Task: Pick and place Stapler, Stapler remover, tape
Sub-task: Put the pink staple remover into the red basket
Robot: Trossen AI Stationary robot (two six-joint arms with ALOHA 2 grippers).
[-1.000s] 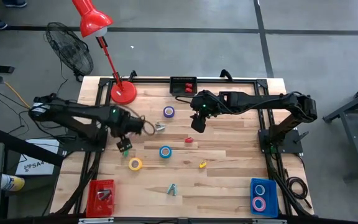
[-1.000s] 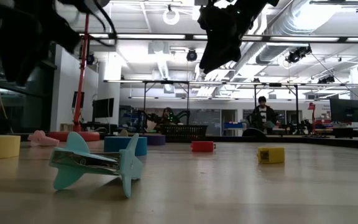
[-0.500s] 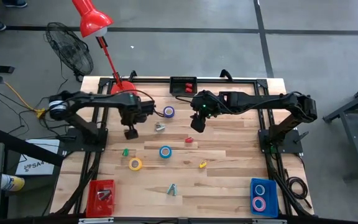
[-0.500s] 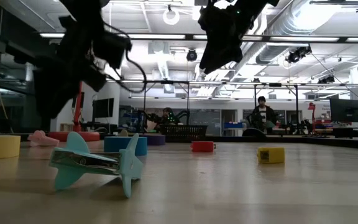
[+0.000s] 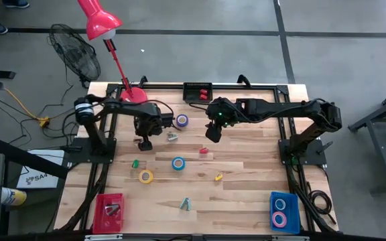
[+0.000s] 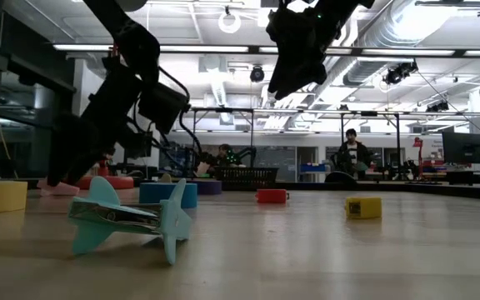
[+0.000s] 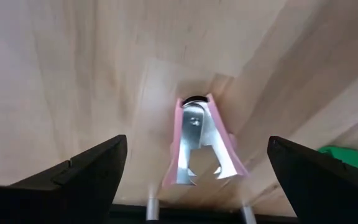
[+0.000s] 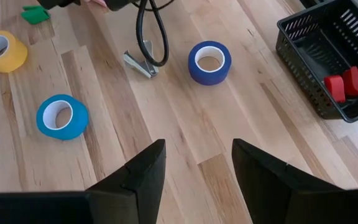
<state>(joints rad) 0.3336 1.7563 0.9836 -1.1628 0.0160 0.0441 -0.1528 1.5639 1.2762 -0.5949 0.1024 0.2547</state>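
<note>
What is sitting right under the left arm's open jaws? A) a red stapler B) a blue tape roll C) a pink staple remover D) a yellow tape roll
C: the left wrist view shows the pink staple remover lying on the wooden table between the two open jaws.

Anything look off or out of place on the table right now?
Mostly just loose scatter. The teal staple remover lies tipped on its side near the front edge, and a small green piece sits alone beside the yellow tape. The left gripper hangs open over a pink staple remover. Nothing looks spilled or damaged.
</note>
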